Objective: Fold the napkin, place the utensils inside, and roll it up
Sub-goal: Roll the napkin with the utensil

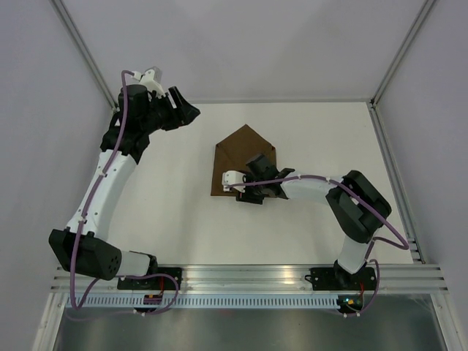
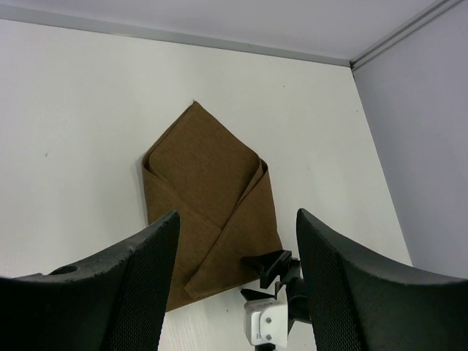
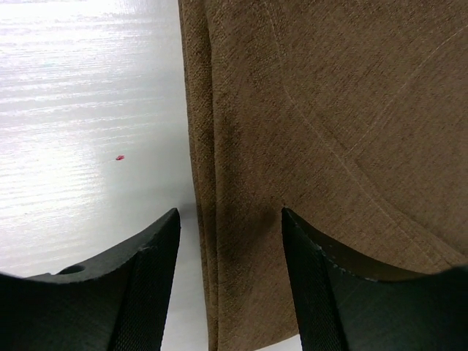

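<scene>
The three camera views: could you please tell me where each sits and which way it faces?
Top external: fixed above and behind the arms, looking down on the table; both arms and the folded napkin show.
Left wrist: on the left arm, facing the whole napkin, framed by the open left gripper.
Right wrist: low over the napkin's edge, framed by the open right gripper.
Shared: left wrist and top external both show the right gripper at the napkin.
</scene>
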`<state>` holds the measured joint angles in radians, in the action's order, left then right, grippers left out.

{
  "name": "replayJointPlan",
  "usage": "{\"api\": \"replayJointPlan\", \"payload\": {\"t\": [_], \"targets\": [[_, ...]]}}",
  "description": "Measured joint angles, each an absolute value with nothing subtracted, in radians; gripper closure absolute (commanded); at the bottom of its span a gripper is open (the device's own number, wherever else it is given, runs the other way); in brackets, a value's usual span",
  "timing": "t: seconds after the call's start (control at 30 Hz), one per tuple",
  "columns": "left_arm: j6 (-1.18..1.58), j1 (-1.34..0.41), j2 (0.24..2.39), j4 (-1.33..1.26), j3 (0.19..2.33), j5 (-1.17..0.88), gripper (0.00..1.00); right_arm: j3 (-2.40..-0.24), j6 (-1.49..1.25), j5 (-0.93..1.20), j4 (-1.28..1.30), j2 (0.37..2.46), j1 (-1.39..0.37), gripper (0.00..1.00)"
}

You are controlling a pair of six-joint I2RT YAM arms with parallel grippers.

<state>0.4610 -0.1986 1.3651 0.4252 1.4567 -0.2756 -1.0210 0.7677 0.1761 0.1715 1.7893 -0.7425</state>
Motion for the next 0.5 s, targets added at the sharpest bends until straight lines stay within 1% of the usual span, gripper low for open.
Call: {"api": "replayJointPlan", "payload": {"t": [0.37, 0.5], "targets": [[0.435, -0.199, 1.364, 0.426, 1.391, -0.295, 0.30, -1.040, 0.818, 0.188, 0.139, 1.821, -0.736, 0.46], [0.423, -0.199, 1.364, 0.425, 1.382, -0.316, 0.30, -1.071, 0.835, 0.208, 0.177, 1.839, -0.726, 0.57]]}}
